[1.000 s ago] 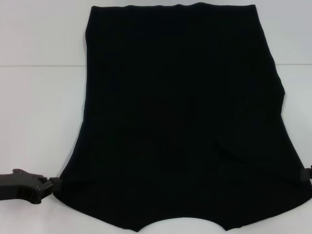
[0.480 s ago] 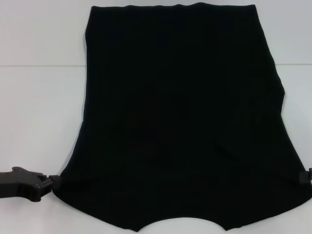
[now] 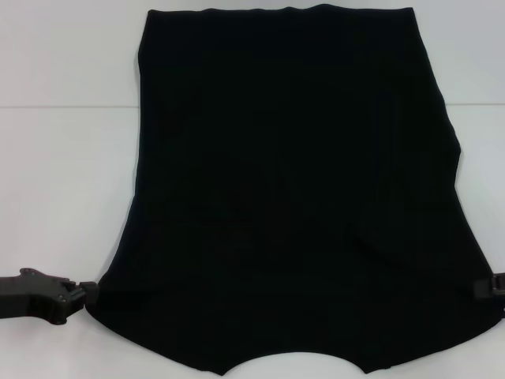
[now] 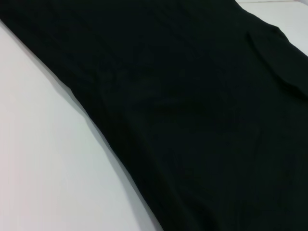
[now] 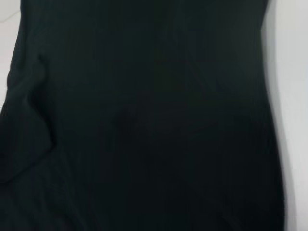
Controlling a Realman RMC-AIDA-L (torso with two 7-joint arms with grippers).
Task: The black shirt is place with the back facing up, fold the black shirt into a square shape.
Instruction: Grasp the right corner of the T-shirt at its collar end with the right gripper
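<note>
Left claw point(image 3: 88, 294): low at about 8 o'clock in the head view, lying close to the bench, its tip touching the near left corner of the shirt; its fingers are shut, but against the black cloth I cannot tell whether it has hold of the fabric.
Black shirt point(image 3: 296, 189): spread flat over the middle of the bench, reaching from 12 o'clock down to 6 o'clock, narrower at the far end and flaring wider toward the near end, where the neckline curves in a shallow notch; a soft crease runs across it toward 4 o'clock. No lettering shows on the upper side. Both wrist views are filled with its dark cloth.
Bench point(image 3: 63, 174): white, bare at 9 o'clock and 3 o'clock beside the shirt.
Right claw point(image 3: 491, 289): at about 4 o'clock, only its tip in view at the picture's edge, touching the shirt's near right corner; its opening cannot be told.
</note>
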